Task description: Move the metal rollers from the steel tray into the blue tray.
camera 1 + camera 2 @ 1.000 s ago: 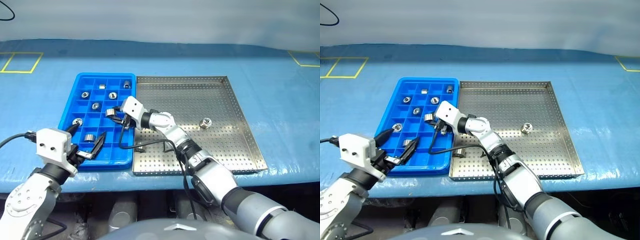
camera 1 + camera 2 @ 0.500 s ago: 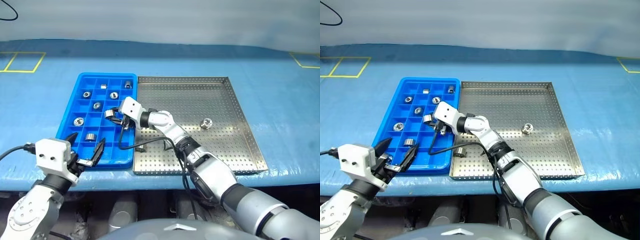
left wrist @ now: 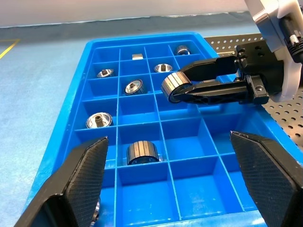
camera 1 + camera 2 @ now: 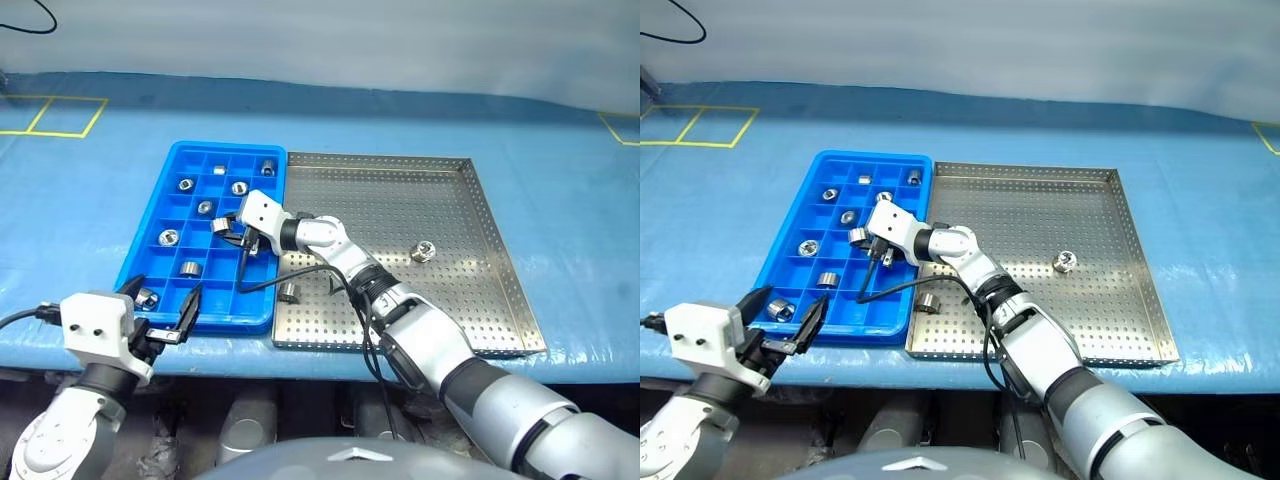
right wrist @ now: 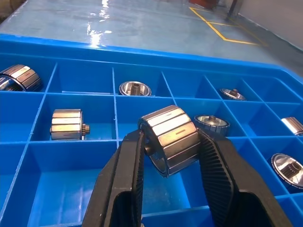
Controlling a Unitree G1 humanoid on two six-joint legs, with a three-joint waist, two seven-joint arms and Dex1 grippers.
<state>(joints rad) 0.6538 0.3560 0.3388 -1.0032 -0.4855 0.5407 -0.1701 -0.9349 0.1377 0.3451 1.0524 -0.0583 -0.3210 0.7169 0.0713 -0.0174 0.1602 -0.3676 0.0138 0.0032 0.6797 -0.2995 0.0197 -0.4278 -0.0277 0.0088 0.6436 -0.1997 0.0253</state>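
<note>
Right gripper (image 5: 170, 163) jaws pinch a roller (image 5: 169, 138) over the blue tray (image 4: 160, 205); open slowly above an empty compartment. Left gripper (image 3: 173, 182) jaws wide, empty.

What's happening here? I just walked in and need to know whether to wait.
The robot is sorting metal rollers from the steel tray into the blue tray. Its right gripper holds one roller between its jaws above the blue tray's compartments. The left gripper hangs open at the tray's near edge. Two rollers remain in the steel tray.

Blue table (image 4: 90, 200) with blue tray (image 4: 160, 215), steel tray (image 4: 485, 230)
</note>
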